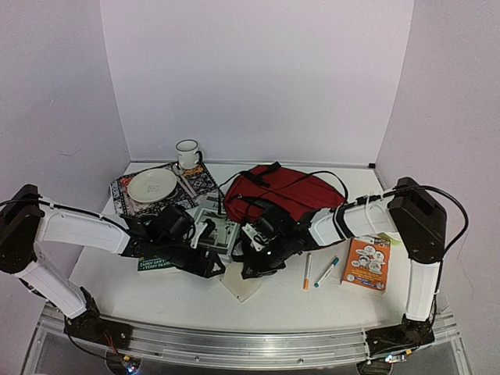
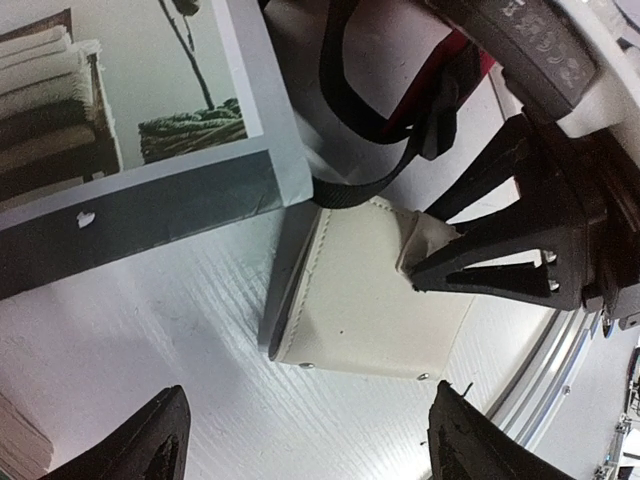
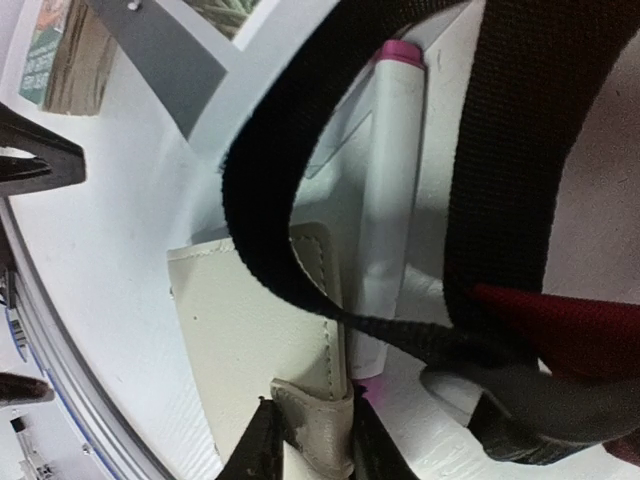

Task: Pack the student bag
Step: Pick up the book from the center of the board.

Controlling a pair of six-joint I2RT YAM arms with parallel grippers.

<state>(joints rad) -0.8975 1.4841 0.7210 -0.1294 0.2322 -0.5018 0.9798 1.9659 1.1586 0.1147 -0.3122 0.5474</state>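
right wrist: gripper pinching cream pouch

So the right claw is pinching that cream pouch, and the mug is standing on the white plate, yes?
Not quite. The right gripper does pinch the cream pouch, but the top external view shows the mug standing beyond the white plate, not on it.

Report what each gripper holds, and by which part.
The right gripper pinches the cream pouch by the tab on its edge. The left gripper is open, holding nothing.
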